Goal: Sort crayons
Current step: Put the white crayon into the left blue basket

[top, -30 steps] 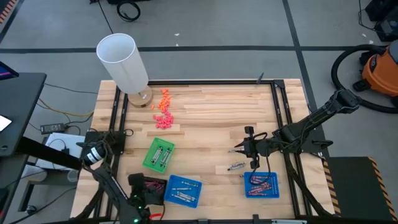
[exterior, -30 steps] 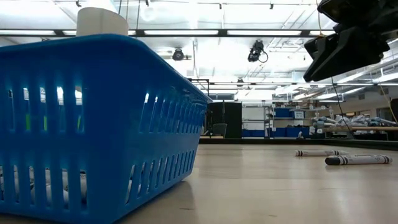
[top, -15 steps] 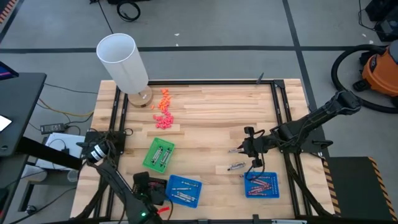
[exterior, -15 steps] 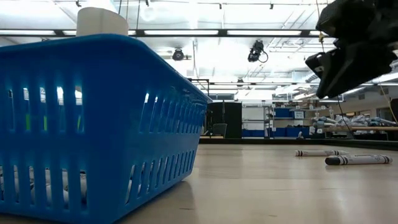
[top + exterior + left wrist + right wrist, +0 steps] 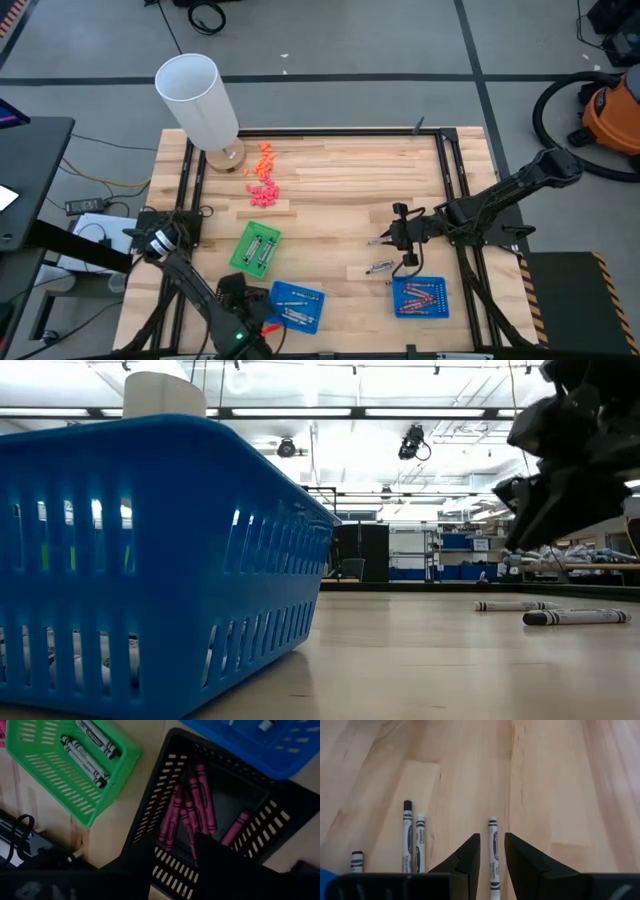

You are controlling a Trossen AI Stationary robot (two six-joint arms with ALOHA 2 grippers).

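Now right gripper (image 5: 491, 851) hovers parted over silvery crayon (image 5: 493, 851).

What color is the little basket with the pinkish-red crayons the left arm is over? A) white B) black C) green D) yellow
B: in the left wrist view the pinkish-red crayons lie in a black basket, beside a green basket that holds silvery-grey crayons.

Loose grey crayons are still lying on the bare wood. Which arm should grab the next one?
Right. The right gripper hangs open directly above the loose crayons, with one lined up between its fingers in its wrist view. The left gripper is far off, over the black tray of maroon crayons.
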